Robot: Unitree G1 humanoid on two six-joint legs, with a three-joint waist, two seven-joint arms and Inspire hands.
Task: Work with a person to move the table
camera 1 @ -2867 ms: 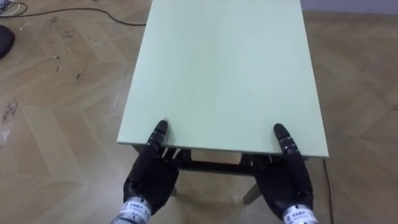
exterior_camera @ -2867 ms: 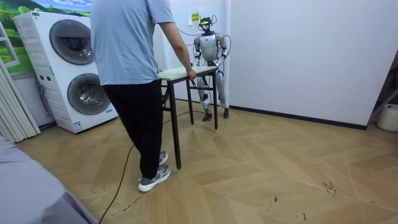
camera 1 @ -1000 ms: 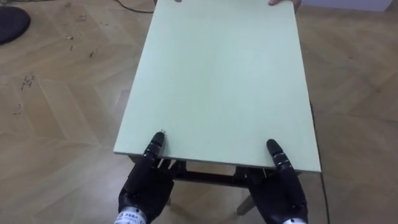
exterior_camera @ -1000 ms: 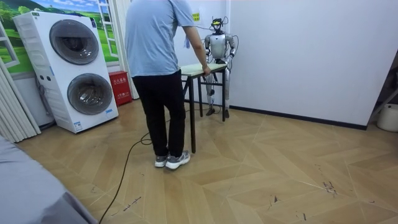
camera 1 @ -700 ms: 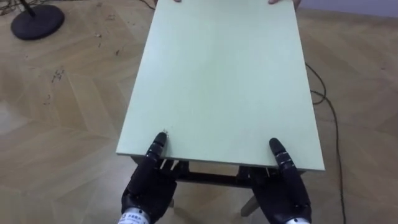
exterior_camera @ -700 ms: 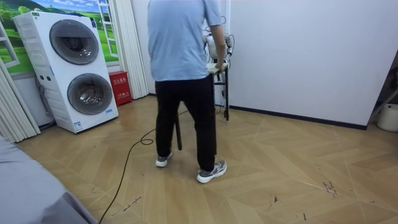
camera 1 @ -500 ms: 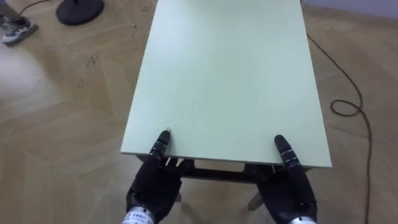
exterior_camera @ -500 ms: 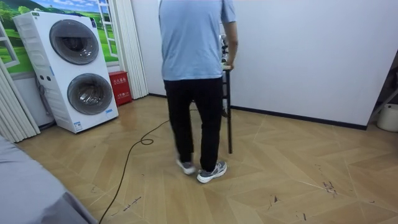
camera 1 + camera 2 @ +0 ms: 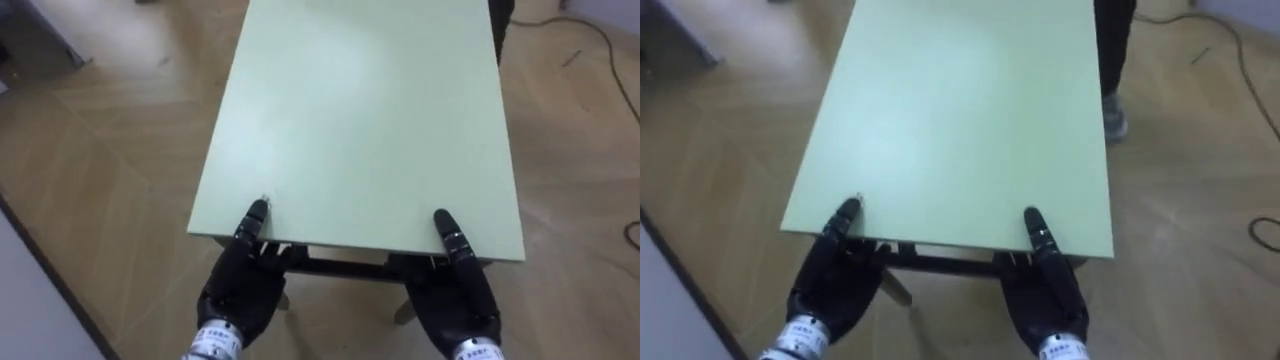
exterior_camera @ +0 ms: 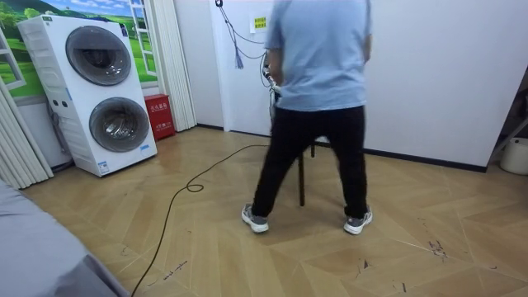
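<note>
Green table [image 9: 360, 120] has left hand [image 9: 240, 285] and right hand [image 9: 455, 295] at its edge, grasp unclear.

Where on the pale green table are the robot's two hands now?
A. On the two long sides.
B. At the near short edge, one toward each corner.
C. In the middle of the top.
B: the left hand and the right hand both sit at the near short edge of the table, one toward each corner.

Room view, upper left: 2 stacked washers [image 10: 97, 91], red box [image 10: 158, 115] just right of them, curtain [image 10: 169, 58] behind it. Black cable [image 10: 191, 187] loops across wood floor [image 10: 429, 247], centre-left.
</note>
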